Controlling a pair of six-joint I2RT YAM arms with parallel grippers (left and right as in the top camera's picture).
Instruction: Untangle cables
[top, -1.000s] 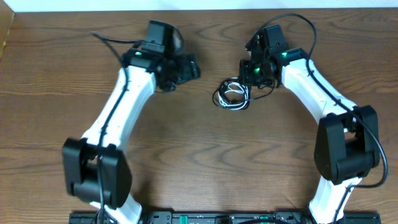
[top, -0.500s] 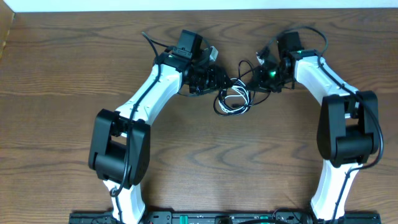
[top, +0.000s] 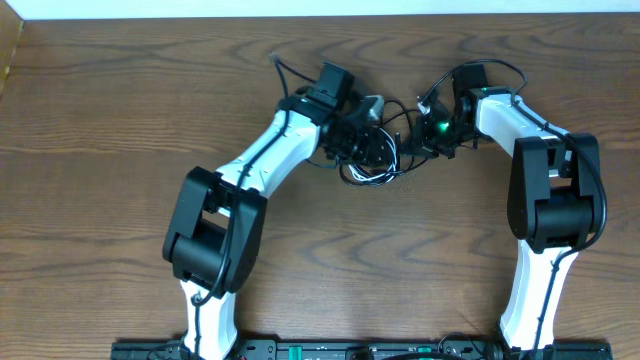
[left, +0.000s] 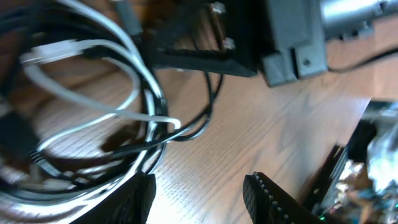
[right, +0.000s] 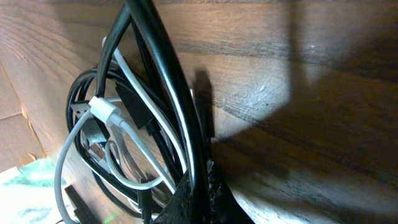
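- left gripper (left: 202, 196) is hanging part open, holding nothing, one finger just beside the tangled coil (top: 372, 170).
- right gripper (right: 198, 193) is pinching narrow on the thin black cord (right: 163, 74).
- thin white cord (right: 104, 112) is looping through that same coil, lying between both grippers.
- coil is resting on the brown wooden table (top: 120, 120), toward its far edge.

The worktop (top: 100, 150) is dark brown board with a strong wood grain. Directly on it lie the cables (top: 372, 168), a black cord (right: 163, 81) and a white cord (right: 127, 134) wound through each other in one loose coil. The coil sits between the two grippers. Its loops lie just beside the spread fingers of the left gripper (left: 202, 193). A black strand runs from it into the closed right gripper (right: 198, 198).
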